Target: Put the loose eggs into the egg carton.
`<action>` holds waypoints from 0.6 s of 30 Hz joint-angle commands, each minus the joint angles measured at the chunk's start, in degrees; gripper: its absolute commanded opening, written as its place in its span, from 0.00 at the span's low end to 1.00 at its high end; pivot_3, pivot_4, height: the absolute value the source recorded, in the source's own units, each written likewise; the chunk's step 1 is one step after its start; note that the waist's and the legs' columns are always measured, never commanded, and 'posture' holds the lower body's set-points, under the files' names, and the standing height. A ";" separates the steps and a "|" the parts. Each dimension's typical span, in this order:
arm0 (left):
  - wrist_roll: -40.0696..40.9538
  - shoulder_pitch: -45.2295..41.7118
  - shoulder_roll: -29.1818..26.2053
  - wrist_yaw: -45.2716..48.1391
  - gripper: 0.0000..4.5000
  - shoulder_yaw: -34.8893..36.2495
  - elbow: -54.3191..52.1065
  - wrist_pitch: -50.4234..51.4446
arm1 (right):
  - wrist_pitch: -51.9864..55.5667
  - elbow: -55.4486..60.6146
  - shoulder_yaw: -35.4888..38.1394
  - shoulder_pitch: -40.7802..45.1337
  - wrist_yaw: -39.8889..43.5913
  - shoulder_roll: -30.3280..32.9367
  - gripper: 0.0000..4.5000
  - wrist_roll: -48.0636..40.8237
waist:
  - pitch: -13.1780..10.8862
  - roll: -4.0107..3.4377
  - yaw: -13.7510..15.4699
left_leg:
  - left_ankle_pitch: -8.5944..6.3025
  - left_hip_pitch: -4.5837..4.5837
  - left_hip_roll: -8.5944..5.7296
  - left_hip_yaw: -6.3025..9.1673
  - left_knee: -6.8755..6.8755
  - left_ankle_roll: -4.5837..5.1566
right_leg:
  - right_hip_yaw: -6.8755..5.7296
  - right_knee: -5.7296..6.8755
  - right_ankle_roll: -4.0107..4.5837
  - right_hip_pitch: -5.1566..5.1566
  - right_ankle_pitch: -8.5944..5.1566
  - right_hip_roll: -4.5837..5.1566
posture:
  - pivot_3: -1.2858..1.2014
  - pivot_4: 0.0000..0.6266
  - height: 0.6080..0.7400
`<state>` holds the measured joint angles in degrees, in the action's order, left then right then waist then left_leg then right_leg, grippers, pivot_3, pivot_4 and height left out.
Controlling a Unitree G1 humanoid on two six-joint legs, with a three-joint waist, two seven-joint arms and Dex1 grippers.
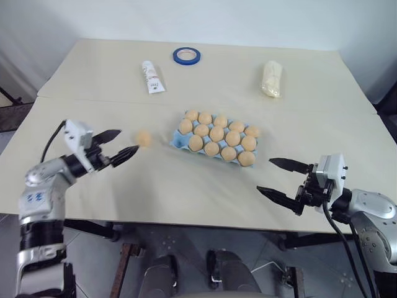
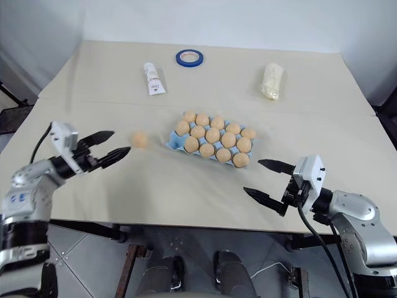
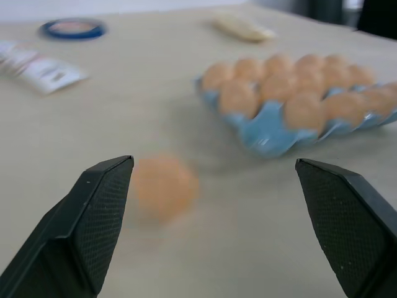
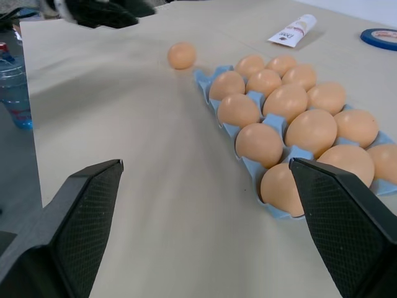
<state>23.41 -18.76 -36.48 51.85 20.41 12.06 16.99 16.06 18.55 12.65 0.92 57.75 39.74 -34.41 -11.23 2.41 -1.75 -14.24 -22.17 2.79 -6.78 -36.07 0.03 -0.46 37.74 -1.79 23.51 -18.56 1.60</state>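
Loose egg [image 1: 144, 138]: laid on the counter [image 1: 186, 192], just left of the egg carton [image 1: 178, 141].
Egg carton: filled with eggs, mid-counter.
Left tool [image 1: 120, 145]: spread wide, near the loose egg, nothing held.
Right tool [image 1: 278, 179]: spread wide, empty, right of carton.

Loose egg [image 3: 164, 187] blurred in left wrist view, outline soft. Egg carton [image 4: 248, 164] cut off at right wrist view's edge, far cups unseen. Print on white tube [image 1: 152, 77] too small to read. Pale wrapped packet [image 1: 272, 78] too indistinct to identify. Water bottle [image 4: 13, 87] cropped beside worktop [image 1: 186, 186].
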 commanded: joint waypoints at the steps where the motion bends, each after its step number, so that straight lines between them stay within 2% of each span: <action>1: 2.12 4.44 -1.69 -3.49 0.99 5.29 -4.14 1.69 | -0.86 -0.51 -0.06 1.70 1.01 -0.12 1.00 -0.58 | 0.00 0.00 0.08 | -0.01 -0.01 0.00 0.02 0.00 0.00 | -0.02 -0.01 0.01 0.00 0.00 0.01 | 0.52 0.24 1.00; 5: 4.06 11.11 -2.94 -3.97 0.99 8.21 -9.57 4.81 | -1.00 -1.48 -0.47 2.73 1.57 -0.06 1.00 -0.46 | 0.00 0.00 0.09 | -0.07 -0.02 -0.01 0.05 0.09 -0.07 | -0.04 -0.09 0.06 0.01 -0.02 0.07 | 0.52 0.24 1.00; 8: 4.54 12.38 -3.62 -4.32 0.99 8.78 -11.02 5.36 | -1.08 -2.09 -0.89 3.43 2.16 -0.10 1.00 -0.36 | 0.00 0.00 0.30 | -0.19 -0.04 -0.01 0.10 0.11 -0.27 | -0.10 -0.15 0.08 0.00 -0.03 0.11 | 0.52 0.24 1.00; 13: 3.82 6.59 -3.55 -4.72 0.99 5.03 -8.85 5.48 | -1.33 -3.17 -1.55 4.90 2.63 -0.40 1.00 0.03 | 0.00 0.00 0.26 | -0.20 -0.06 -0.02 0.12 0.09 -0.25 | -0.15 -0.18 0.14 -0.01 -0.03 0.15 | 0.52 0.24 1.00; 18: -0.80 -7.43 -2.53 -2.08 0.99 -2.93 5.16 0.73 | -1.60 -3.13 -1.60 5.13 2.67 -0.38 1.00 -0.03 | 0.00 0.00 0.32 | -0.18 -0.09 -0.03 0.11 0.09 -0.22 | -0.19 -0.18 0.14 0.00 -0.02 0.10 | 0.52 0.24 1.00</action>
<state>23.86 -24.55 -38.94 48.89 18.69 15.12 19.83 15.32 14.59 9.96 5.99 60.15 39.62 -33.95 -11.23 2.41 -1.43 -14.30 -22.27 2.76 -6.69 -35.98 0.00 -0.65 37.55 -1.66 23.51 -18.58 1.70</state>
